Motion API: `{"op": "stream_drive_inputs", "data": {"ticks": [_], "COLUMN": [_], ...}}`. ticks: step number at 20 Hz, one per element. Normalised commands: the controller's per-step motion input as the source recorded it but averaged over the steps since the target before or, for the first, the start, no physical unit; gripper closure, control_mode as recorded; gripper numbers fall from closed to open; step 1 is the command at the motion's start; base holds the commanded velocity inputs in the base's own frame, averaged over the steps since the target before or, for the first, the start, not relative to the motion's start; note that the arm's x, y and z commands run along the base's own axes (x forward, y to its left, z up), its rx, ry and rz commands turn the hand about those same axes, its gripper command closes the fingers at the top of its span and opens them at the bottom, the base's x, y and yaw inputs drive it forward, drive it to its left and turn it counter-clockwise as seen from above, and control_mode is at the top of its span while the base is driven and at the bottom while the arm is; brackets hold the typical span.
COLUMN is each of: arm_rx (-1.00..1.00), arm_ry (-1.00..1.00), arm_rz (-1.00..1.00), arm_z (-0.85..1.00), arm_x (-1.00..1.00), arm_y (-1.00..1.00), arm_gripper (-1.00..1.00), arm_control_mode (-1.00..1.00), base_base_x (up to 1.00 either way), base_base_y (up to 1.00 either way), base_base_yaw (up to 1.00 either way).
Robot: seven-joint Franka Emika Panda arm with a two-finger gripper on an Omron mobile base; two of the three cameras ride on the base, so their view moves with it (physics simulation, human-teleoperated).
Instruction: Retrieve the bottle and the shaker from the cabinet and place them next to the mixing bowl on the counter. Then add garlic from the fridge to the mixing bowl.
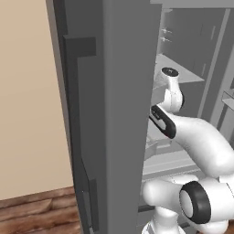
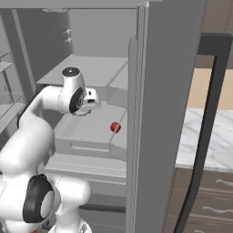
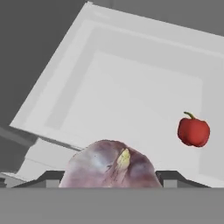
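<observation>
Garlic (image 3: 110,165) between gripper (image 3: 109,177) fingertips, gripped.

greys, one red, one mauve

you have the fridge (image 1: 123,114) in flat mid grey, its long bar handle (image 1: 84,137) a darker grey, and the inner shelves (image 2: 91,123) pale grey to near white. on the shelf sits a glossy red pepper (image 3: 193,130) with a small green stem. near the hand, the garlic (image 3: 109,168) is mottled mauve-purple with a pale yellowish tip. to the right, the counter (image 2: 218,136) is white marble veined grey over brown base cabinets (image 2: 214,200). far left you see a beige wall (image 1: 27,91) and reddish-brown wood floor (image 1: 41,215).
</observation>
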Motion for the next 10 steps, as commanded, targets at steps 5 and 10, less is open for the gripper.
{"op": "stream_drive_inputs", "data": {"ticks": [5,10], "arm_rx": [0.0,0.0], "arm_ry": [-0.13,-0.22], "arm_rz": [-0.01,0.0], "arm_z": [0.95,0.89], "arm_x": [-0.76,-0.97], "arm_y": [-0.31,-0.08], "arm_gripper": [1.0,1.0], "arm_control_mode": [-1.0,-1.0], "base_base_x": [0.0,0.0], "base_base_y": [0.0,0.0], "base_base_yaw": [0.0,0.0]}}
